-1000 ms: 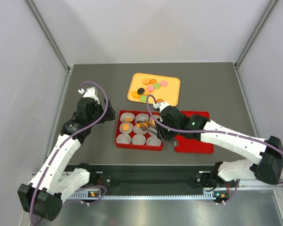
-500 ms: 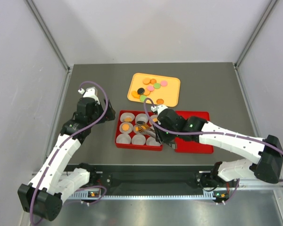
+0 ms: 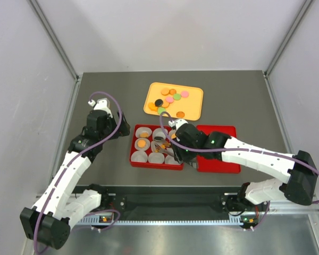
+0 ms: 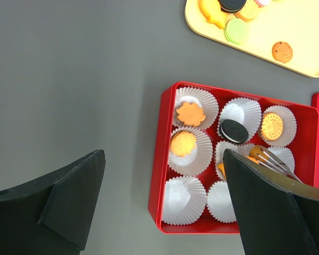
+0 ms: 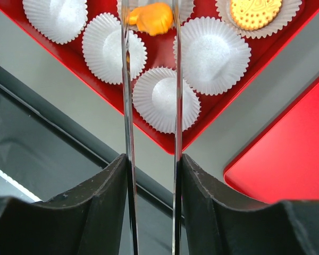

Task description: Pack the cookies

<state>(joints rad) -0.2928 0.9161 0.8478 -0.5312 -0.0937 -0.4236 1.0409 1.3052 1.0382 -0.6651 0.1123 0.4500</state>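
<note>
Top view: most cookies lie on the yellow tray; several sit in paper cups inside the red box.

Left wrist: left gripper gapes wide, holding nothing.

Right wrist: right gripper clamps metal tongs; an orange cookie sits between their tips, above the box.

Right gripper: both black fingers press on the outsides of the metal tongs, whose blades run up-frame, roughly parallel. An orange cookie sits between the blade tips, over a paper cup; pinched or loose, cannot tell. Red tray: empty white cups fill its nearest corner and line both edges. A round yellow cookie lies in a cup by the tray's right edge. A second red surface lies apart from the tray, with grey tabletop between.
</note>
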